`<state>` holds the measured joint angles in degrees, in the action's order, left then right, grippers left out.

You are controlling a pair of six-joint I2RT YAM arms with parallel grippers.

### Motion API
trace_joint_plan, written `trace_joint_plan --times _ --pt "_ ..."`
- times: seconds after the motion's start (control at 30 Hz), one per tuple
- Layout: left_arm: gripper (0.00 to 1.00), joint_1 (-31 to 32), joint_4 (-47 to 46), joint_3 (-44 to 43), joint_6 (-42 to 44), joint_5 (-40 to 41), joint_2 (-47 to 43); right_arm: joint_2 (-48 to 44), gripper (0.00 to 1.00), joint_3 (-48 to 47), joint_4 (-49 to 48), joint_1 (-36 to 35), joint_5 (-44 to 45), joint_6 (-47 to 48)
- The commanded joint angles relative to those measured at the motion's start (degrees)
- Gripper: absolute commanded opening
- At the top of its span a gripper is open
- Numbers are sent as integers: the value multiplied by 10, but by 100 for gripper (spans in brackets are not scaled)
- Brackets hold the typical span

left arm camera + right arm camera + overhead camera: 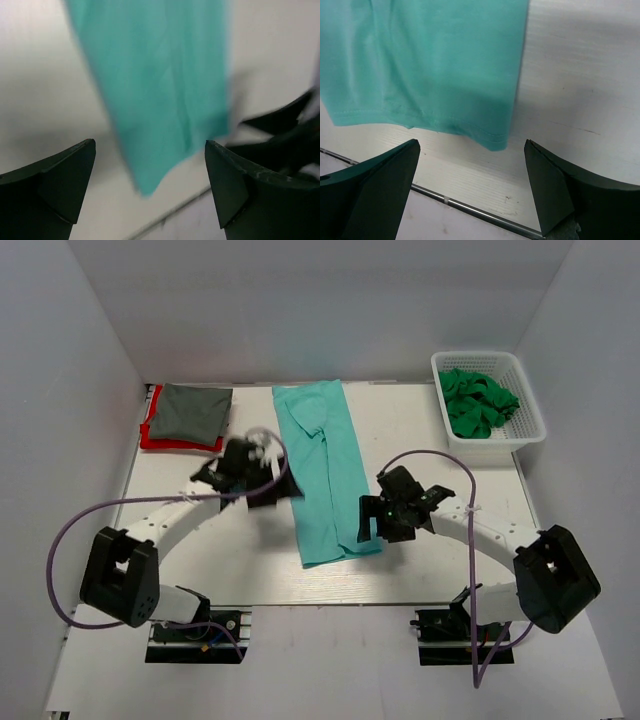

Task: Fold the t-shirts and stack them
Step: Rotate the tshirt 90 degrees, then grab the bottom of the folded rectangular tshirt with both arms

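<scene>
We see teal t-shirt as long flat strip, centre of worktop, long axis near–far, slightly tilted. Left gripper beside strip's left edge, mid-length. Right gripper just right of near hem, nearer arm for that end. Both jaws wide, holding nothing. Cloth thin, soft, matte, hem stitched. Grey t-shirt on red t-shirt far left. Green t-shirts crumpled in white lattice basket far right. We judge crosswise fold next.

The teal shirt is plain. Left of it, a grey shirt tops a red one. Right, green cloth fills a white lattice basket.
</scene>
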<state>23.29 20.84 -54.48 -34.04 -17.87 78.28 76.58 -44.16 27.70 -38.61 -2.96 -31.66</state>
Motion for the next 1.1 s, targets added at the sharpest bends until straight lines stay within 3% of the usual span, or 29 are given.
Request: trace_joint_plan --times 0.0,0.13,0.23,0.33,0.5,0.6,0.73,0.9,0.93,1.0,1.07 --pt "100 41 85 94 -59 -74 -45 1 90 18 2 6 -7 -31" --pt "100 90 116 116 -53 -54 -39 5 90 29 -9 12 -18 -37" --pt "100 117 88 123 -39 -76 -9 10 89 38 -24 17 -36 -47" --pt "90 139 68 110 -28 -100 48 23 84 33 -21 21 -42 -57" --pt "63 159 63 111 -17 -111 93 12 80 41 -9 27 -36 -70" --pt "55 159 63 117 -17 -104 104 9 71 50 -19 30 -35 -64" --pt "40 164 58 117 -23 -99 111 28 46 41 -27 36 -27 -56" --pt "24 170 63 104 -23 -87 124 44 36 36 -36 42 -35 -46" --pt "13 170 63 104 -23 -82 124 49 34 36 -39 42 -38 -45" --pt "3 170 70 83 -16 -76 141 52 31 32 -44 42 -39 -38" --pt "0 170 70 77 -16 -71 148 62 26 28 -48 55 -41 -31"
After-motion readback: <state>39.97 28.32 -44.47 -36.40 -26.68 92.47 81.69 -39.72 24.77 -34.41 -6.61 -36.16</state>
